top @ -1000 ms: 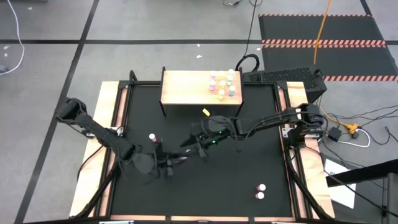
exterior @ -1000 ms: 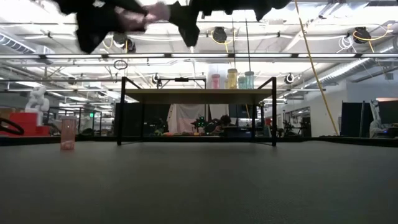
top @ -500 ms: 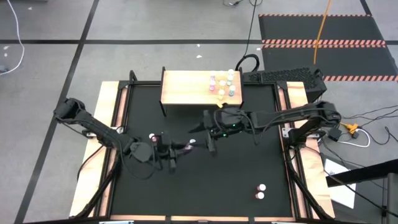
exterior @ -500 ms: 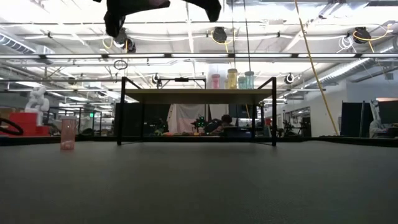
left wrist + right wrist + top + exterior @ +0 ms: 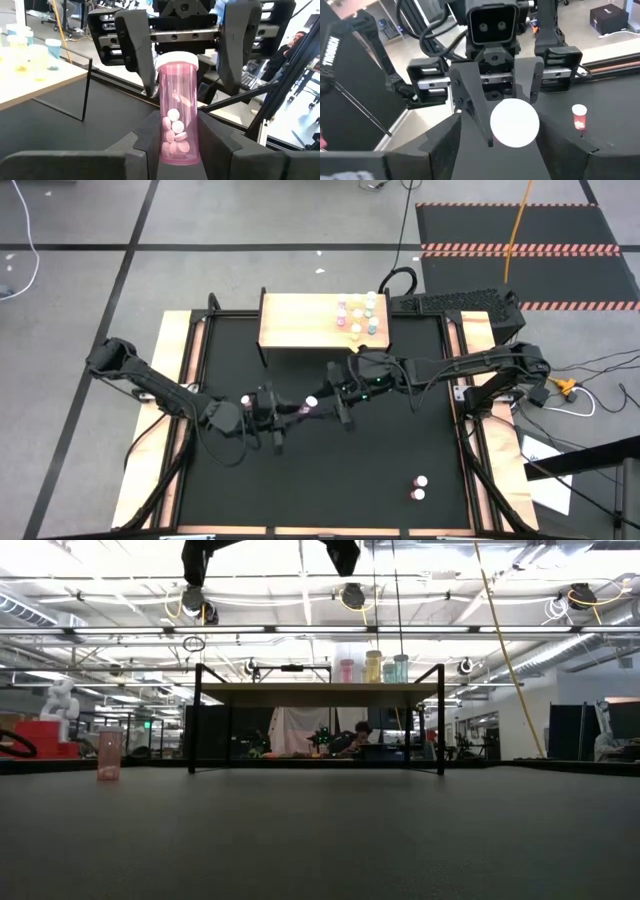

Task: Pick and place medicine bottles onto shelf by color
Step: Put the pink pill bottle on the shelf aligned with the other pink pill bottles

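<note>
While eight bottles (image 5: 360,316) stand on the shelf's (image 5: 295,322) right end, two (image 5: 419,487) sit near-right on the mat (image 5: 380,470), and one pink one (image 5: 109,755) sits left of center. Mid-mat, above the surface, left gripper (image 5: 296,410) clamps a pink pill bottle (image 5: 176,118) by its lower body. Right gripper (image 5: 322,396) faces it, fingers (image 5: 136,47) spread wide either side of the white cap (image 5: 514,122), no contact.

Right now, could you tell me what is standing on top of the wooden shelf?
On the shelf, a cluster of medicine bottles stands at its right end: pink, yellow and teal. The rest of its top is bare. Nothing there is covered.
</note>
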